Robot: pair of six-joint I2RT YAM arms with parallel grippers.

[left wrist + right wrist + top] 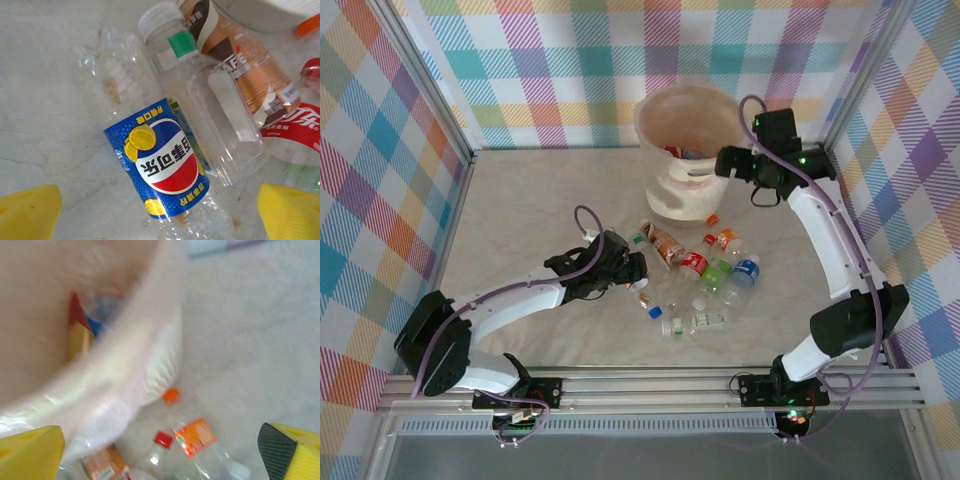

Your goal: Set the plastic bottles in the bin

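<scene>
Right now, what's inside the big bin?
Inside the bin I see a red-labelled bottle. The near wall covers the rest of the floor, so more may hide there.

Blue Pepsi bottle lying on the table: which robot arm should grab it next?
Left. The left gripper hovers open right above the blue Pepsi bottle, yellow fingers either side. The right gripper is open up by the bin, far from it.

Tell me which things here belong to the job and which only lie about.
Job: small clear plastic bottles with coloured labels; large round cream-white plastic bin.
Not the job: pale marbled table cover; colourful plaid cloth walls; silver metal rail in front.
</scene>
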